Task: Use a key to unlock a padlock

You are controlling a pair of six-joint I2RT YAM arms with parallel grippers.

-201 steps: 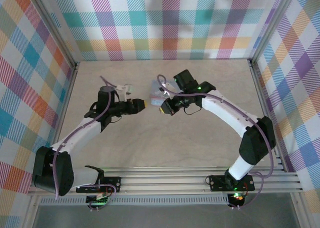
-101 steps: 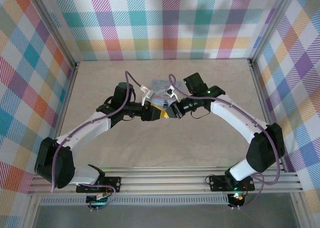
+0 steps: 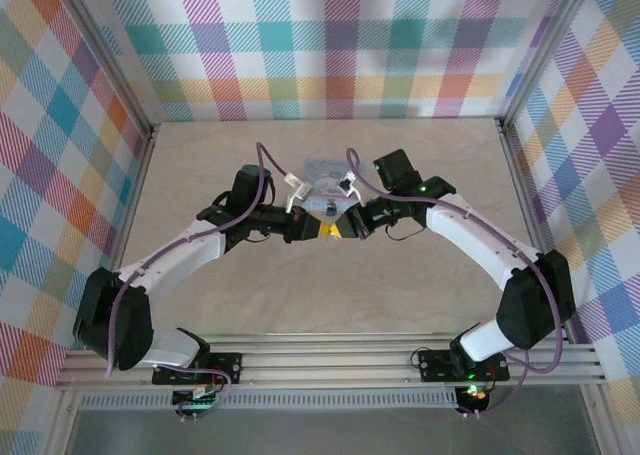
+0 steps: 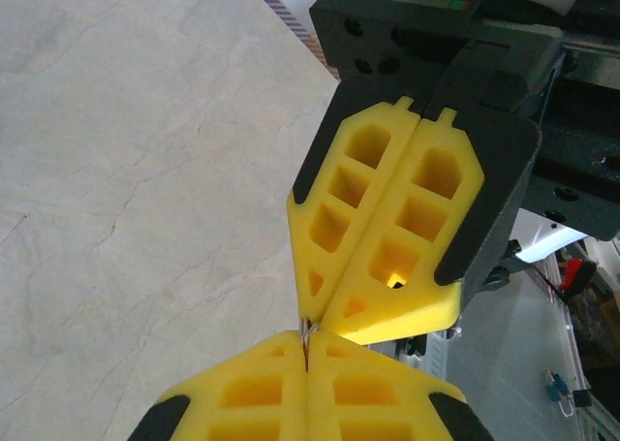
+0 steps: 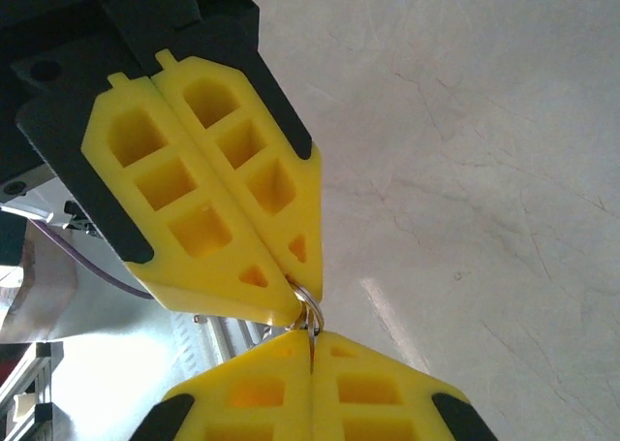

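At the table's centre my left gripper point(image 3: 321, 228) and right gripper point(image 3: 338, 228) meet tip to tip, just in front of the padlock point(image 3: 322, 168), small and blue at the front edge of a pale blue-grey case lying flat. In the right wrist view my right gripper point(image 5: 312, 349) is shut on the key point(image 5: 311, 317), a thin metal sliver with a small ring. The ring runs up into the closed tips of the left gripper point(image 5: 295, 291). In the left wrist view my left gripper point(image 4: 306, 349) is shut on the same sliver of the key point(image 4: 306, 332), with the right gripper point(image 4: 315, 315) closed directly above it.
Checked walls point(image 3: 320, 45) enclose the beige tabletop point(image 3: 320, 275) on three sides. Purple cables point(image 3: 262, 165) loop over both wrists. An aluminium rail point(image 3: 330, 360) with the arm bases runs along the near edge.
My left arm has swung right to the centre, met the right gripper's tips and closed. The right gripper shifted slightly right and towards the near edge, staying shut.
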